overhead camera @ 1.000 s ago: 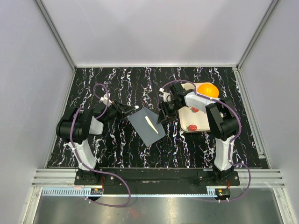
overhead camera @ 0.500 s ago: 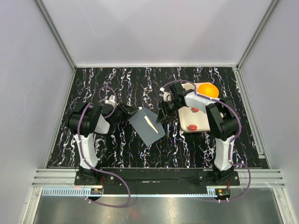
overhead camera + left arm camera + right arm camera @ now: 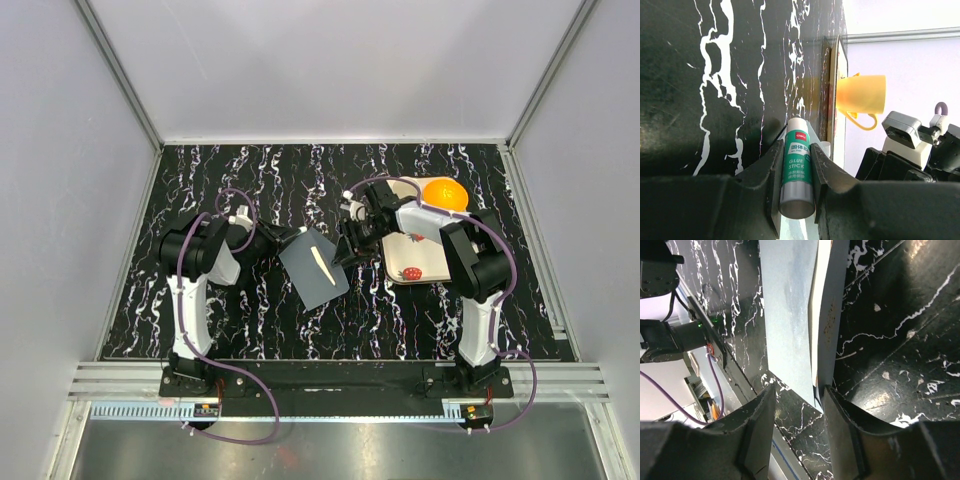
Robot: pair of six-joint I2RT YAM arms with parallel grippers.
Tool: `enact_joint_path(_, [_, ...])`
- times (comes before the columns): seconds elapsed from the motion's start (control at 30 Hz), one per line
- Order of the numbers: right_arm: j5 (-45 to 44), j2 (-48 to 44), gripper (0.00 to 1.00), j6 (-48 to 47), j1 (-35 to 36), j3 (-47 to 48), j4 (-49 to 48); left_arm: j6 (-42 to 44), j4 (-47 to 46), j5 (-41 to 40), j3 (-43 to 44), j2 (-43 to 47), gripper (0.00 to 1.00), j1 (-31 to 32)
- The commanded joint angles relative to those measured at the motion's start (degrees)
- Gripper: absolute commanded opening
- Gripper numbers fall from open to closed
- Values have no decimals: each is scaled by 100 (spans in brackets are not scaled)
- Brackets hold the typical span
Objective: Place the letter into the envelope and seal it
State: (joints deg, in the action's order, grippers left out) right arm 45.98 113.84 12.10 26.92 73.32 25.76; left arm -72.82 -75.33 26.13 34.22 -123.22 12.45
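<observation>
The dark slate-grey envelope [image 3: 312, 275] lies flat on the black marbled table between my two grippers. A thin tan strip of the letter [image 3: 320, 264] shows on it, along the flap edge. My left gripper [image 3: 290, 239] is at the envelope's upper left corner, shut on a green and white glue stick [image 3: 797, 167] that points toward the envelope. My right gripper [image 3: 343, 252] is at the envelope's right edge. In the right wrist view its jaws [image 3: 797, 392] stand open around the envelope's corner [image 3: 787, 315], with the raised flap [image 3: 832, 295] beside the right finger.
A cream strawberry-printed tray [image 3: 430, 255] lies right of the envelope, behind my right arm. A yellow-orange cup [image 3: 443, 192] stands at its far end and also shows in the left wrist view [image 3: 862, 94]. Grey walls close in the table.
My left arm has lowered the glue stick at the envelope's upper left corner. The envelope has turned slightly. The right gripper has stayed at the envelope's right edge.
</observation>
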Motion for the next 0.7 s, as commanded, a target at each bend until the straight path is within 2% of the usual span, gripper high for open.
enact_joint_path(0.0, [298, -354, 50, 214, 112, 24, -475, 39, -755, -231, 6, -220, 0, -14])
enact_joint_path(0.33, [-150, -389, 54, 170, 490, 121, -642, 66, -667, -222, -20, -167, 0, -5])
enact_joint_path(0.4, [-264, -293, 56, 109, 604, 156, -607, 48, -667, -222, -20, -159, 0, -6])
enact_joint_path(0.43, [-299, -240, 61, 126, 622, 165, -616, 40, -685, -222, -29, -150, 0, -5])
enact_joint_path(0.67, [-203, 270, 60, 205, 648, 288, -625, 83, -614, -275, -117, 280, 0, -49])
